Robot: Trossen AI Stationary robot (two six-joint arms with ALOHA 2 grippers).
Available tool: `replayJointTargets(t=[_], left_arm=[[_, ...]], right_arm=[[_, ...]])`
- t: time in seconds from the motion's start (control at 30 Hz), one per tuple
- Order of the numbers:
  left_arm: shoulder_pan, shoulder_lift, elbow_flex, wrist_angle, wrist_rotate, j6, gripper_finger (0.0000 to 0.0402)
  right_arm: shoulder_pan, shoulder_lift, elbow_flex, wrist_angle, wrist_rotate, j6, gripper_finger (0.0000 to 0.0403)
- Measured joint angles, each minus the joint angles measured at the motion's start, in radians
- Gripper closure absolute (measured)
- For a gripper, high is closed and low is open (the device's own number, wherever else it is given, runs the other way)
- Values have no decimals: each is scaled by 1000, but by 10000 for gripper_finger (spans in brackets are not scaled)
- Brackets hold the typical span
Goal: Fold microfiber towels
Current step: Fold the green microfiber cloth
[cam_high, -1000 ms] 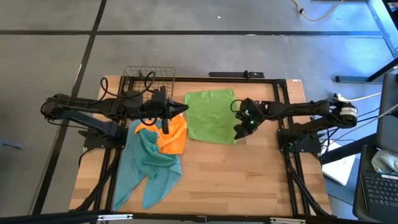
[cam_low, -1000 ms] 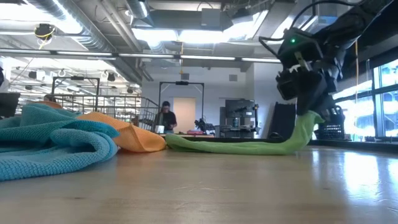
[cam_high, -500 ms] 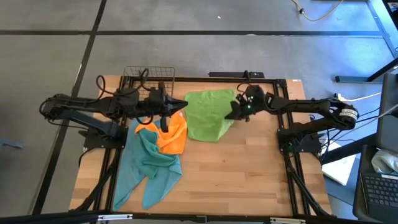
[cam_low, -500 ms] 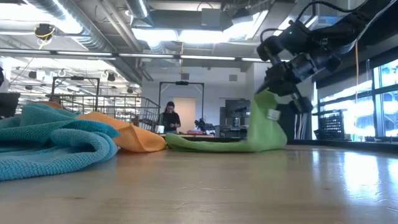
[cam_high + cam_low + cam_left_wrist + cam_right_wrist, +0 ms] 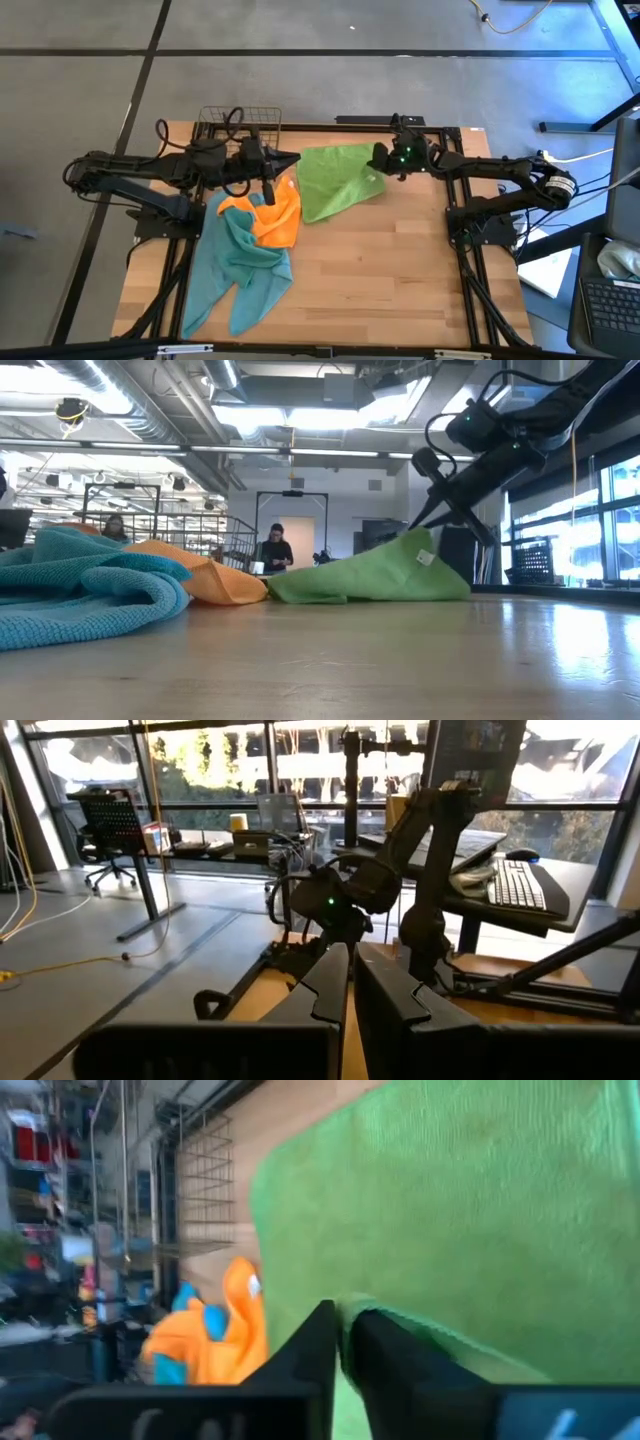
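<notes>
Right hand (image 5: 379, 158): I am seeing it hovering at the far right corner of the lime green towel (image 5: 335, 180), near the far edge of the worktop (image 5: 400, 270). In its wrist view the two fingers (image 5: 318, 1342) are standing nearly together with a fold of green cloth at their tips; I cannot tell whether they are pinching it or not.
Right hand, low view (image 5: 425, 510): it is pointing down at the raised peak of the green towel (image 5: 385, 575), which is lying humped up with a small white tag facing the camera.
Lime green towel: it is lying partly doubled over on the far middle of the worktop, its near edge running diagonally.
Left hand (image 5: 292, 162): I am keeping it closed and empty, held above the worktop just beside the green towel's left edge, over the far end of the orange towel (image 5: 272, 215). In its wrist view the fingers (image 5: 335, 982) are pressing together.
Orange towel: it is lying crumpled, touching the green towel's left side.
Teal towels (image 5: 238, 265): they are heaped at the near left, overlapping the orange one.
Wire basket (image 5: 240, 123): it is sitting at the far left edge.
Room beyond: two people (image 5: 277, 550) are standing in the background.
</notes>
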Motion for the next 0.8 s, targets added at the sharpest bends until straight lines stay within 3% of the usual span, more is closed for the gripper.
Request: replayJointTargets(t=[0.3, 0.53, 0.8], left_arm=[[0, 0, 0, -105, 11, 1, 388], [15, 57, 0, -158, 162, 2, 388], [95, 283, 1, -110, 387, 24, 388]], right_arm=[[-2, 0, 3, 70, -120, -187, 289], [-8, 0, 56, 70, -97, -310, 280], [-29, 0, 66, 40, -75, -320, 280]])
